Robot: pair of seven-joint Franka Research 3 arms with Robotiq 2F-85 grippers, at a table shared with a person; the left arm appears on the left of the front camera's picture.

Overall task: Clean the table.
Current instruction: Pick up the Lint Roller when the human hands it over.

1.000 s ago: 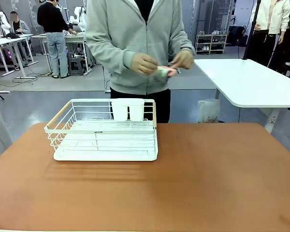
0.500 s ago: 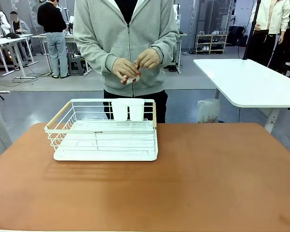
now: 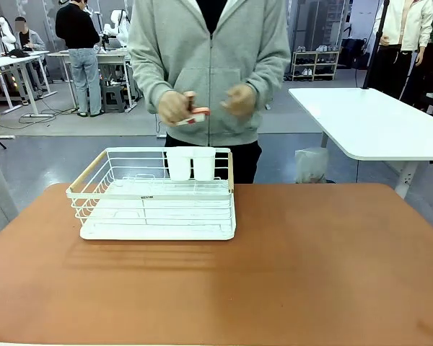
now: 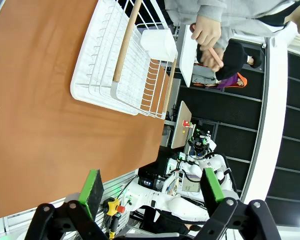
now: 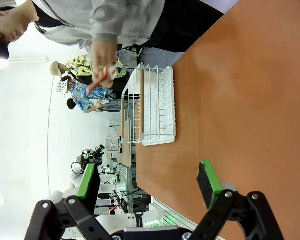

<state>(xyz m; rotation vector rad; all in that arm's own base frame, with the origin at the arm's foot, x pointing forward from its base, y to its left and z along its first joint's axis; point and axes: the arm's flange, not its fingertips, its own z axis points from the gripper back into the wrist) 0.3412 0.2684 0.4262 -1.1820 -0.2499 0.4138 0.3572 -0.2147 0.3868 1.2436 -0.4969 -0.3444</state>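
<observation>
The left tool (image 4: 152, 184) and the right tool (image 5: 148, 181) are spread wide, holding nothing. A white rack (image 3: 155, 196) sits on the worktop (image 3: 317, 267). A person's hand (image 3: 172, 108) holds a small red thing (image 3: 195, 112).

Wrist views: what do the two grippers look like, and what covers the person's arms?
The left gripper and right gripper are both black, each with two angular fingers faced with green pads. The person's sleeves are long and light grey, part of a zipped top.

A wire rack (image 3: 159, 231) blocks the table (image 3: 310, 267) at far left.
</observation>
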